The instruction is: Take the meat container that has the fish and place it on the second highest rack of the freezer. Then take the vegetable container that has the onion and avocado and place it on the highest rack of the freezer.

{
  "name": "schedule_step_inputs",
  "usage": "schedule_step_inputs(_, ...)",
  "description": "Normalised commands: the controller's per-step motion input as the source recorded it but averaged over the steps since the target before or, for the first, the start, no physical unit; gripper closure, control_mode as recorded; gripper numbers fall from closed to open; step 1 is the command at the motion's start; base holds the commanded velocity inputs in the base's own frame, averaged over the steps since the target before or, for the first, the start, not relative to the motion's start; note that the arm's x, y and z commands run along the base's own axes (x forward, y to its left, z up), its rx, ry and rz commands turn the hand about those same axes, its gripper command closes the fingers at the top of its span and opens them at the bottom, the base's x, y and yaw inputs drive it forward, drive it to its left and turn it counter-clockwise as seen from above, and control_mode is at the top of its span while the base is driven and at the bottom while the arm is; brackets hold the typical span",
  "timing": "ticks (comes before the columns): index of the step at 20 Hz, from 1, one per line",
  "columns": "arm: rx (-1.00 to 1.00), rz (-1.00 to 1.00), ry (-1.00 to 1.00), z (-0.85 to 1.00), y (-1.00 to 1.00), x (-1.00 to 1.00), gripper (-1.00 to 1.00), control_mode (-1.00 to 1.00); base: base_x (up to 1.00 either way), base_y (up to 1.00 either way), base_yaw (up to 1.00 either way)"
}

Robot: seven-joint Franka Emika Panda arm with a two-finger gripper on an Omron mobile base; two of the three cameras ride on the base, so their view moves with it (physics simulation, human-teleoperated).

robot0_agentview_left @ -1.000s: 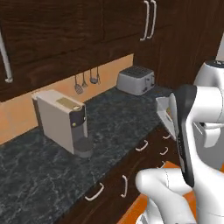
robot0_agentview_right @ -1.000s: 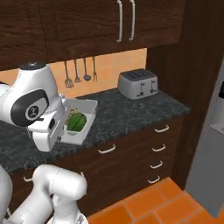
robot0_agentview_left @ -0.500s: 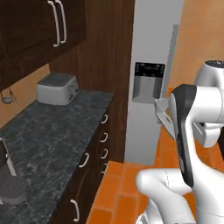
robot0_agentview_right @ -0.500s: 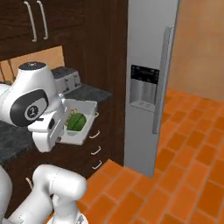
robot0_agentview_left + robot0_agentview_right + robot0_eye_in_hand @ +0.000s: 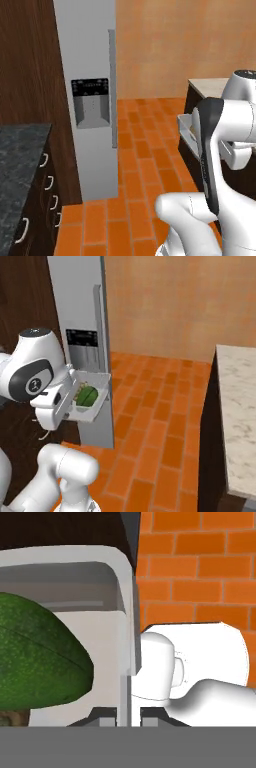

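White plastic forms the vegetable container (image 5: 92, 403), carried in the air in front of the open freezer (image 5: 80, 316); the gripper (image 5: 129, 716) is clamped narrowly on its right-hand wall, one fingertip on each side of the wall in the hand view. The avocado (image 5: 37, 652) lies inside, just beside the gripped wall, its long axis roughly across the hand view. The onion cannot be made out with certainty, and in the left base view the arm covers most of the container.
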Motion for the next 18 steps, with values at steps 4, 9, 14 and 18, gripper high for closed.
schedule_step_inputs(4,0.0,0.0,0.0,0.0,0.0,0.0,1.0,1.0,0.42,-0.81,-0.19)
schedule_step_inputs(9,0.0,0.0,0.0,0.0,0.0,0.0,1.0,1.0,0.45,-0.55,-0.01)
schedule_step_inputs(14,0.0,0.0,0.0,0.0,0.0,0.0,1.0,1.0,0.72,-0.02,0.0)
schedule_step_inputs(18,0.0,0.0,0.0,0.0,0.0,0.0,1.0,1.0,0.99,-0.08,0.0)
